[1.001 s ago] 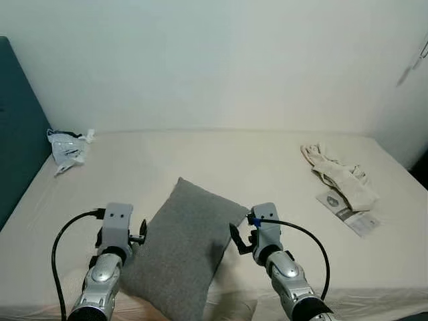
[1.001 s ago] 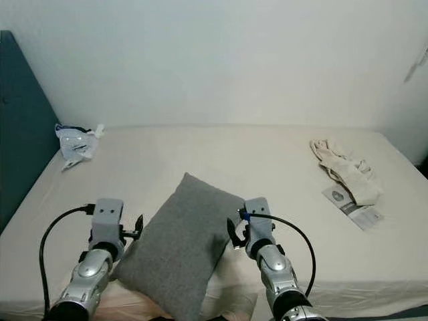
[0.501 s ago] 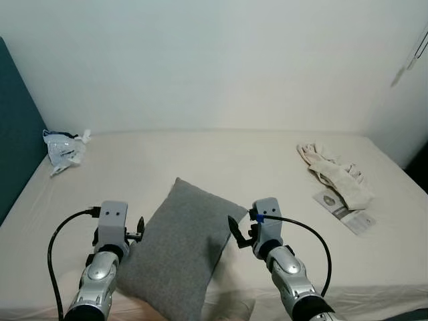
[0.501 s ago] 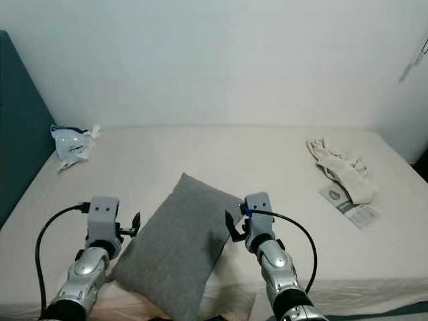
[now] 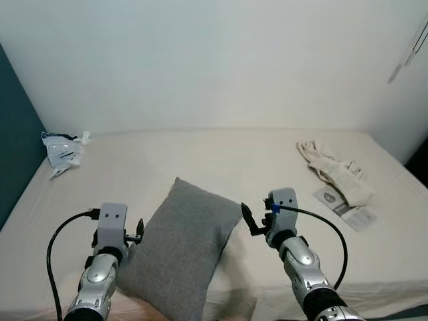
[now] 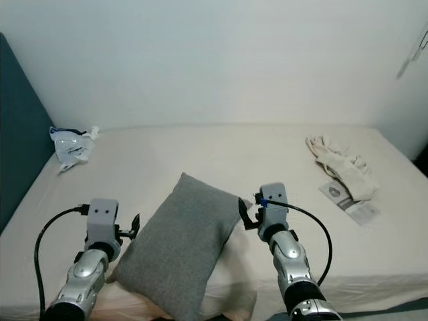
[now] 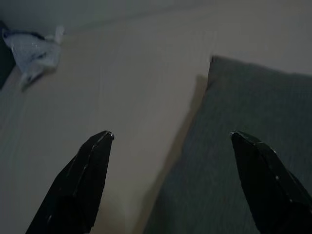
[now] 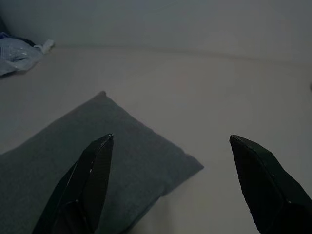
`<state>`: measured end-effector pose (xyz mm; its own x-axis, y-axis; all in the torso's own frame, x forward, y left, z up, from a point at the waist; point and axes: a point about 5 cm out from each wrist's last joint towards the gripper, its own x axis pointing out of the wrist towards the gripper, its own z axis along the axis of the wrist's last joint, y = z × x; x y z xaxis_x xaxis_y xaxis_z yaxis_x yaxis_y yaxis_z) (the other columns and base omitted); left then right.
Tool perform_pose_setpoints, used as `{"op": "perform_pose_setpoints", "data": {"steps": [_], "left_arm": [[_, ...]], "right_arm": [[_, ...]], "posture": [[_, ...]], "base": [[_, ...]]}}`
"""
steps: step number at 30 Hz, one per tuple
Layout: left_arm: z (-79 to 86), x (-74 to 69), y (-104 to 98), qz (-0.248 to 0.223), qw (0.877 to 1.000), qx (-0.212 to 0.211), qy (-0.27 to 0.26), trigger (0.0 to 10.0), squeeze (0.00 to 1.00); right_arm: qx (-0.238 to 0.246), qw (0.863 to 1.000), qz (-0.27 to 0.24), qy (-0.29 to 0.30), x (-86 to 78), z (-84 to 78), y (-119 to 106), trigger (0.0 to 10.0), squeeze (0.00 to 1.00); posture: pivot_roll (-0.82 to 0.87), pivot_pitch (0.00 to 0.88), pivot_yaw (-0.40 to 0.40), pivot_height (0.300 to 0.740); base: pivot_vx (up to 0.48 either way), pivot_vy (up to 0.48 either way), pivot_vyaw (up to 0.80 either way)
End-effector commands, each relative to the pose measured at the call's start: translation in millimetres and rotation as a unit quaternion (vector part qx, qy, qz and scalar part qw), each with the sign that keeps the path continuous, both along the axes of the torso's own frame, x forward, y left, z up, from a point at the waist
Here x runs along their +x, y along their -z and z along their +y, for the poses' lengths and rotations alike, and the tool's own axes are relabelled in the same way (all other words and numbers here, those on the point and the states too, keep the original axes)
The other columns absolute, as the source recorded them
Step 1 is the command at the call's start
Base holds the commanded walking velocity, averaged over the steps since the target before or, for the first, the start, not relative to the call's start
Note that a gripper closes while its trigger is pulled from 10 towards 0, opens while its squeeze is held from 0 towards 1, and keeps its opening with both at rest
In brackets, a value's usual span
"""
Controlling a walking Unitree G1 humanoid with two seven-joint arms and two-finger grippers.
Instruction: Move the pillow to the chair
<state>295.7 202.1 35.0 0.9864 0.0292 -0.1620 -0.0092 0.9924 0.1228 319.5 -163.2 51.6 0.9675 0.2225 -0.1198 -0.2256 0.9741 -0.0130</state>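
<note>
A grey pillow [image 5: 182, 251] lies tilted on the near part of a cream bed [image 5: 221, 160], one corner pointing far. The left gripper [image 7: 170, 141] sits at the pillow's left edge, fingers spread wide, one over the sheet and one over the fabric. The right gripper [image 8: 170, 146] hovers just right of the pillow's right corner, fingers also apart, gripping nothing. Farther right lie a printed leaflet [image 5: 344, 208], its writing too small to read, and a crumpled pale cloth [image 5: 334, 172]. At the far left sits a crinkled plastic bag [image 5: 63, 148], its contents unclear.
</note>
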Motion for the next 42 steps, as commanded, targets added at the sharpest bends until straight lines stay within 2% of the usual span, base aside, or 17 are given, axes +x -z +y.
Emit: {"op": "perform_pose_setpoints", "data": {"steps": [1,3,4,5,6,9,10,11,14,21,25,27,30,33,35,42], "left_arm": [[1.3,3.9,1,0.010,1.000,0.014,-0.004,10.0,0.00],[-2.1,2.3,6,0.016,0.999,0.020,-0.030,10.0,0.00],[-4.9,1.2,8,0.028,0.999,0.022,-0.031,10.0,0.00],[-4.9,1.2,8,0.028,0.999,0.022,-0.031,10.0,0.00],[-14.6,8.1,-2,0.010,0.999,-0.026,-0.014,10.0,0.00],[-13.9,6.5,2,0.022,1.000,-0.017,-0.001,10.0,0.00],[-9.3,4.6,6,0.035,0.999,0.006,-0.003,10.0,0.00],[0.6,-0.8,12,0.051,0.998,0.005,-0.031,10.0,0.00],[2.4,-1.4,12,0.047,0.998,-0.009,-0.040,10.0,0.00],[-8.1,-8.1,24,0.068,0.997,0.005,-0.031,10.0,0.00],[-16.5,-7.9,23,0.068,0.997,0.005,-0.022,10.0,0.00],[-18.2,-2.7,18,0.063,0.997,0.003,-0.037,10.0,0.00],[-16.8,-1.1,14,0.051,0.998,0.002,-0.044,10.0,0.00],[-11.9,-0.6,5,0.008,0.998,-0.018,-0.056,10.0,0.00],[-9.4,-1.4,3,-0.001,0.998,-0.019,-0.056,10.0,0.00],[-2.6,-4.6,6,0.006,0.999,-0.004,-0.044,10.0,0.00]], "right_arm": [[0.025,1.000,0.017,0.002,10.1,2.4,-5,10.0,0.00],[0.041,0.997,0.057,0.016,8.3,-1.6,5,10.0,0.00],[0.024,0.997,0.077,0.013,7.3,-4.7,8,10.0,0.00],[0.024,0.997,0.077,0.013,7.3,-4.7,8,10.0,0.00],[-0.014,0.999,0.035,-0.038,16.7,-1.2,-10,10.0,0.00],[-0.006,0.999,0.033,-0.029,17.3,-2.3,-10,10.0,0.00],[0.001,0.999,0.039,-0.009,16.7,-4.8,-8,10.0,0.00],[0.003,0.998,0.059,0.027,8.2,-11.4,5,10.0,0.00],[0.013,0.996,0.065,0.053,2.5,-15.5,11,10.0,0.00],[0.034,0.994,0.081,0.070,-11.3,-5.7,27,10.0,0.00],[0.018,0.995,0.085,0.055,-15.7,-2.1,31,10.0,0.00],[0.009,0.996,0.085,0.038,-17.5,1.0,33,10.0,0.00],[0.021,0.997,0.071,0.030,-15.7,3.6,28,10.0,0.00],[0.022,0.997,0.067,0.036,-11.5,4.0,24,10.0,0.00],[0.022,0.997,0.067,0.041,-9.7,3.1,23,10.0,0.00],[0.014,0.997,0.065,0.044,-6.2,4.9,20,10.0,0.00]], "posture": [[0.02,0.000,-0.116,0.740],[0.05,0.000,-0.063,0.740],[0.07,0.000,-0.062,0.740],[0.07,0.000,-0.062,0.740],[0.02,0.015,-0.075,0.740],[0.00,0.000,-0.061,0.740],[-0.01,0.000,-0.043,0.740],[0.01,0.016,-0.028,0.740],[0.01,0.014,-0.026,0.740],[-0.06,0.014,-0.020,0.740],[-0.05,0.021,-0.040,0.740],[-0.03,0.024,-0.062,0.740],[-0.03,0.020,-0.060,0.730],[-0.03,0.021,-0.054,0.715],[-0.03,0.021,-0.051,0.710],[-0.02,0.014,-0.039,0.680]], "base": [[0.000,0.000,0.00],[0.000,0.000,0.00],[0.000,0.000,0.00],[0.000,0.000,0.00],[0.000,0.000,0.00],[0.000,0.000,0.00],[0.000,0.000,0.00],[0.000,0.000,0.00],[0.000,0.000,0.00],[0.000,0.000,0.00],[0.000,0.000,0.00],[0.000,0.000,0.00],[0.000,0.000,0.00],[0.000,0.000,0.00],[0.000,0.000,0.00],[0.000,0.000,0.00]]}}
